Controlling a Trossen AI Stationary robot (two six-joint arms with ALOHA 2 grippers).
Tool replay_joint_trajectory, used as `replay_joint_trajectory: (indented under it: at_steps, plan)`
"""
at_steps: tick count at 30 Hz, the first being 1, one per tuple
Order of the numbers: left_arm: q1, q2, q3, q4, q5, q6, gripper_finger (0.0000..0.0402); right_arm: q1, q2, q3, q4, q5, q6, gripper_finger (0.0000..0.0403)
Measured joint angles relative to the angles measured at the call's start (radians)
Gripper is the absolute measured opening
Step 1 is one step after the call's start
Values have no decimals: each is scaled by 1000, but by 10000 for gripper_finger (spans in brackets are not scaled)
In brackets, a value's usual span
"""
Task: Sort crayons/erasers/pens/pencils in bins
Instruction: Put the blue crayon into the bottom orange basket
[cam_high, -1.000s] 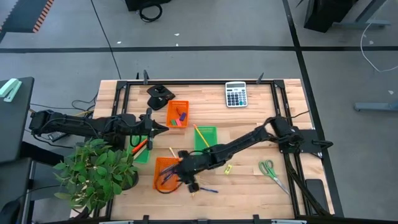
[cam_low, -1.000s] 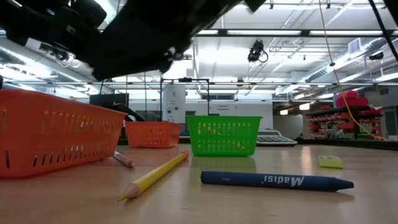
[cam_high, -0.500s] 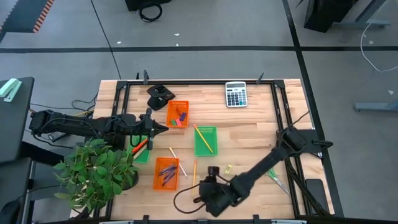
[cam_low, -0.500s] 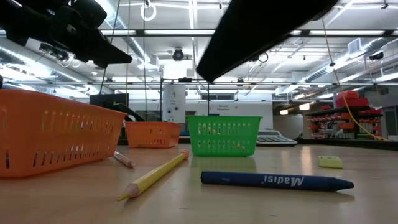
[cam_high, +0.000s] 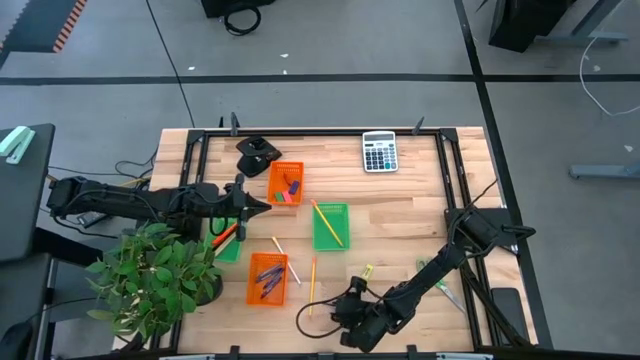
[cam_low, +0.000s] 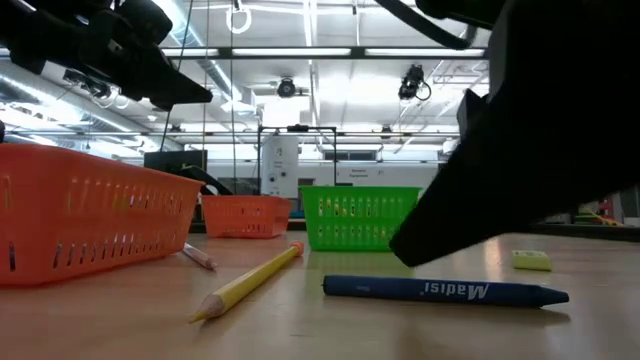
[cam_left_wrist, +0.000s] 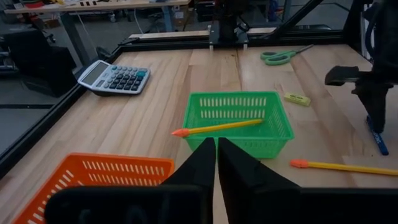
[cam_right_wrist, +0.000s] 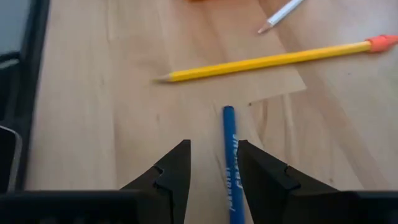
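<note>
A blue crayon (cam_right_wrist: 231, 155) lies flat on the wood near the table's front edge; the low view shows it as well (cam_low: 445, 290). My right gripper (cam_right_wrist: 213, 163) is open just above it and slants down, one finger on either side of the crayon's end; I see no touch. In the high view this gripper (cam_high: 347, 312) covers the crayon. My left gripper (cam_left_wrist: 216, 147) is shut on nothing and hovers between the far orange bin (cam_high: 286, 183) and the green bin (cam_high: 330, 225), which holds a pencil. A near orange bin (cam_high: 267, 278) holds crayons.
A yellow pencil (cam_right_wrist: 267, 60) and a pale pencil (cam_right_wrist: 280, 14) lie on the wood just beyond the crayon. A yellow eraser (cam_high: 367, 271) and green scissors (cam_left_wrist: 283, 56) lie to the right. A calculator (cam_high: 378, 151) is at the back, a potted plant (cam_high: 155, 280) at front left.
My right gripper has left the near orange bin, swung toward the table's near edge and to the right, turned about, and sunk until its fingers stand over the blue crayon. The crayon and pencils have stayed where they were.
</note>
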Motion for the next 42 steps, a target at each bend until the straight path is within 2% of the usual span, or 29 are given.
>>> replay_joint_trajectory:
  at_steps: [5,9,12,16,21,23,32,42]
  plan:
    - [0,0,0,-5,0,-5,19,4,0,-3,-15,1,15,137]
    - [0,0,0,-8,0,-5,20,4,0,-59,3,3,75,133]
    - [0,0,0,-8,0,-5,25,5,-6,-111,69,1,122,121]
    - [0,0,0,-8,0,-5,27,12,-7,-149,122,15,104,93]
    - [0,0,0,-8,0,-5,18,18,-5,-149,123,17,38,36]
    - [0,0,0,-8,0,-6,17,18,-5,-149,122,15,15,24]
    - [0,0,0,-18,0,-6,27,18,-4,-139,140,33,-99,26]
    - [0,0,0,-22,0,-6,17,-48,-99,-19,35,46,-438,26]
